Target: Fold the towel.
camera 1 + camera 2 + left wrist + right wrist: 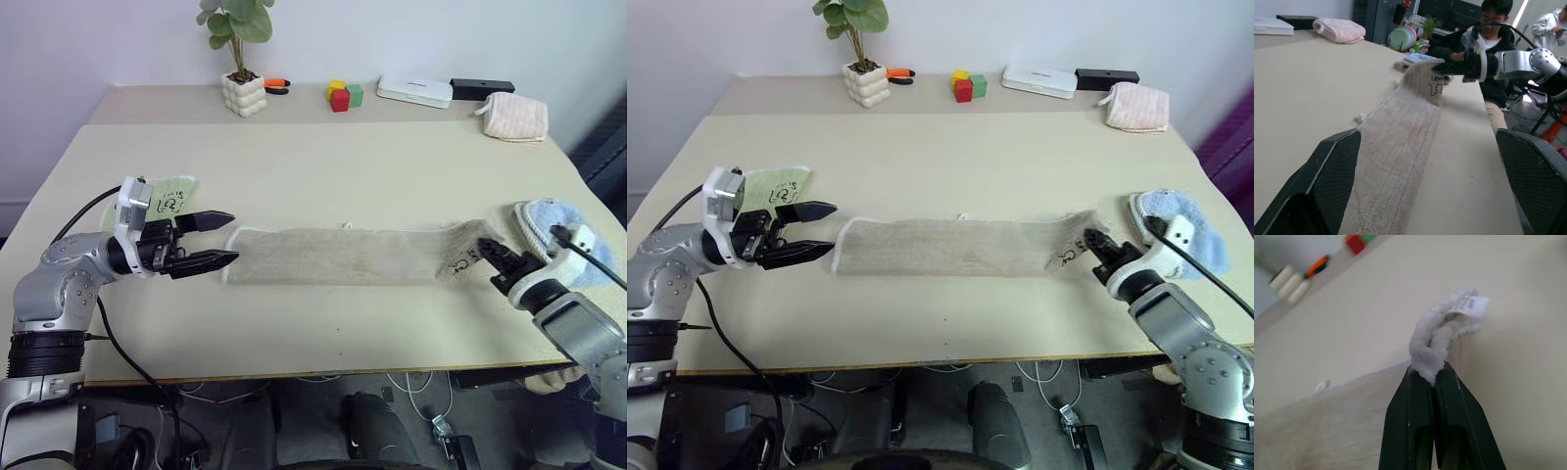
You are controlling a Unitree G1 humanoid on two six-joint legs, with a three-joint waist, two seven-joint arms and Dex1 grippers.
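Observation:
The towel (343, 256), a long beige-tan terry strip with white edging, lies stretched across the near part of the table (313, 157). Its right end, with a small dark embroidered mark (458, 263), is lifted off the tabletop. My right gripper (493, 252) is shut on that end; in the right wrist view the bunched white edge and a label (1469, 304) stick out above the pinching fingers (1415, 421). My left gripper (217, 240) stands open just off the towel's left end, pointing along it. The towel (1396, 147) runs away between its fingers (1332, 176).
A light-green printed cloth (168, 199) lies behind my left gripper, a fluffy light-blue towel (563, 223) beside the right one. At the back stand a potted plant (241, 69), coloured blocks (343, 94), a white box (415, 90) and a pink folded cloth (513, 116). People sit beyond the table (1488, 29).

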